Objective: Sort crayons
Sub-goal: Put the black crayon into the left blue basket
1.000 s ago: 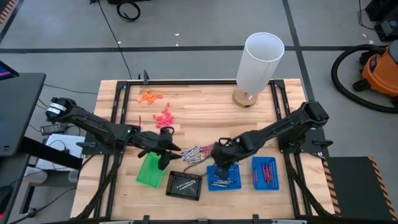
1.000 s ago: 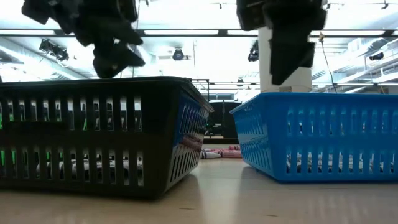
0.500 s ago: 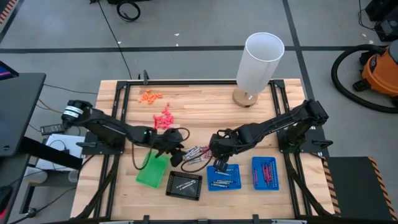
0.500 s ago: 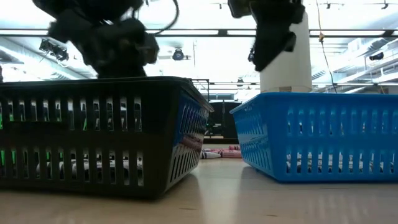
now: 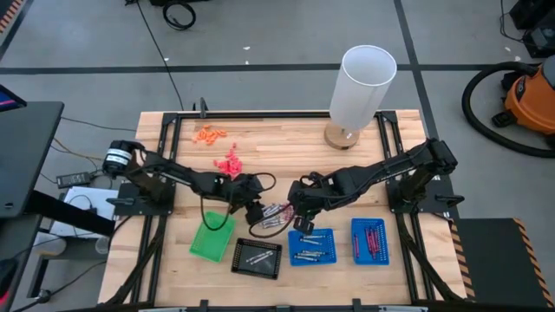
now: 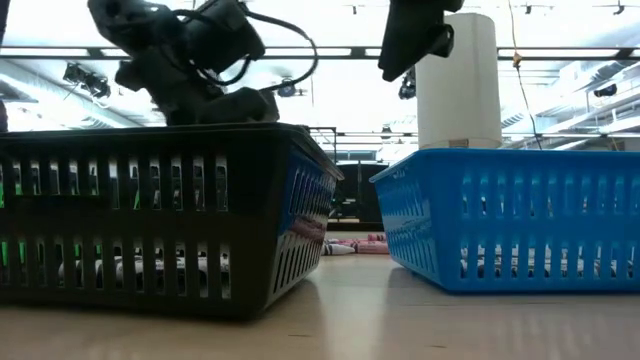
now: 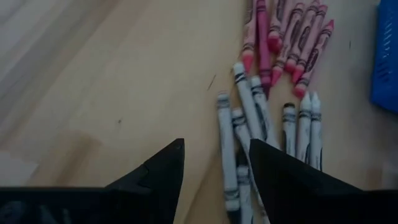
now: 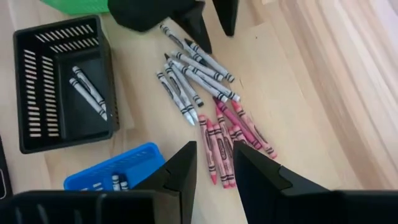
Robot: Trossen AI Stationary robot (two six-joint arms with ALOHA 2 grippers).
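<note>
Fingers (image 7: 267,168) of both arms spread over the crayons (image 8: 199,93) — wrapper labels perhaps printed, but unreadable.

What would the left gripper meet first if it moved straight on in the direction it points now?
Probably the grey-white crayons: the open left gripper points at that loose pile on the table, with one crayon lying between its fingertips. How high it hovers above them is unclear.

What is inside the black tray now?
The black tray holds two grey-white crayons, lying side by side on its floor. The rest of the floor visible in the right wrist view is bare; its near edge is clear of the gripper body.
</note>
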